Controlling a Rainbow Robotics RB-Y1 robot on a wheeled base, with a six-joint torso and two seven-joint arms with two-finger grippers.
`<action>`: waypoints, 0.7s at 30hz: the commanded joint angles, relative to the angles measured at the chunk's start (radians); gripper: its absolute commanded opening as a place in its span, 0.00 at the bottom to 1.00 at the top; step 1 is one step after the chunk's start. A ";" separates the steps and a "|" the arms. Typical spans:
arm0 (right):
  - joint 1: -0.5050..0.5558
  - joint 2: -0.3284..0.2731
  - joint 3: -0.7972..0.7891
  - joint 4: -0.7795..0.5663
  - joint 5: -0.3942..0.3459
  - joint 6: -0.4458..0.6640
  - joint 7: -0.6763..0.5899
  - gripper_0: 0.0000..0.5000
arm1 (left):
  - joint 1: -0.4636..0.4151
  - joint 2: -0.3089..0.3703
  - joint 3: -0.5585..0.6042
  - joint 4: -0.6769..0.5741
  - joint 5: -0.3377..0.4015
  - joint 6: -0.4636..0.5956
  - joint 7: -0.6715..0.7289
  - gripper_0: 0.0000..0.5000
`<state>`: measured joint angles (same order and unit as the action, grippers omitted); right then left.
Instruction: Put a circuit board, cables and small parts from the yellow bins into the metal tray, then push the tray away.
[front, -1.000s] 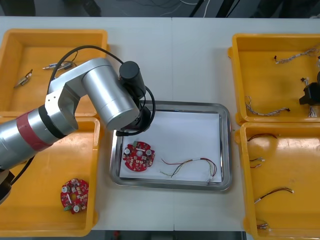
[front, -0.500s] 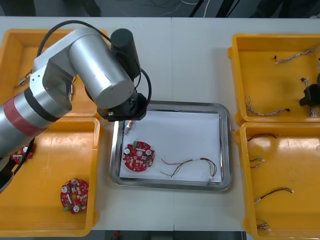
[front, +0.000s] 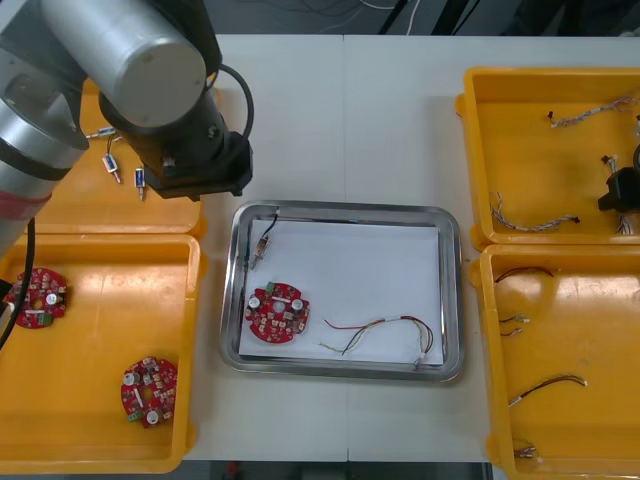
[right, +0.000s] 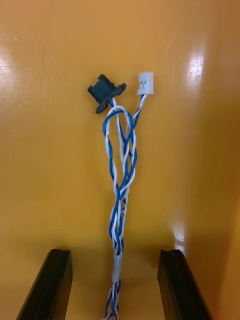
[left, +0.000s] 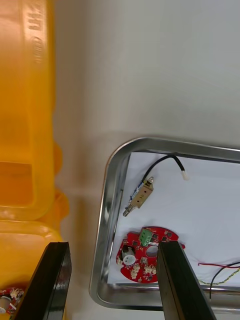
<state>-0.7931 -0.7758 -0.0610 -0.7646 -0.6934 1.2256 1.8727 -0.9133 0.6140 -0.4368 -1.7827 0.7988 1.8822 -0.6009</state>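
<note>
The metal tray (front: 450, 300), white inside, holds a round red circuit board (front: 278, 313), a red and yellow cable (front: 385, 333) and a small metal part (front: 262, 247) with a black wire. My left gripper (left: 112, 246) hangs open just outside the tray's far-left corner; the small metal part (left: 140, 194) and circuit board (left: 145, 248) lie beyond its fingers. In the front view the left gripper is in sight. My right gripper (front: 622, 188) sits in the upper right yellow bin (front: 480, 150). It is open (right: 116, 252), with a twisted blue and white cable (right: 120, 170) lying between its fingers.
The upper left bin (front: 60, 210) holds small metal parts (front: 138, 180). Two circuit boards (front: 148, 390) (front: 35, 297) lie in the lower left bin. More cables (front: 530, 222) rest in the upper right bin and several (front: 545, 385) in the lower right bin.
My left arm has pulled back up and to the left, off the tray, leaving the small metal part with its black wire lying in the tray. The right arm has not moved.
</note>
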 joint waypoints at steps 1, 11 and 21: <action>-0.041 0.009 0.015 -0.001 -0.008 -0.009 -0.006 0.85 | -0.049 0.050 0.087 0.051 0.013 0.018 -0.139 1.00; -0.034 0.009 0.015 -0.001 -0.025 -0.012 -0.004 0.00 | -0.053 0.067 0.179 0.210 -0.043 -0.006 -0.315 1.00; -0.049 0.007 0.007 -0.001 -0.020 0.014 -0.001 0.00 | -0.110 0.067 0.205 0.433 -0.095 -0.121 -0.442 1.00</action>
<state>-0.7945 -0.7740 -0.0610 -0.7623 -0.7086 1.2247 1.8727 -0.9548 0.6475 -0.2727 -1.3859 0.7203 1.7959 -0.9617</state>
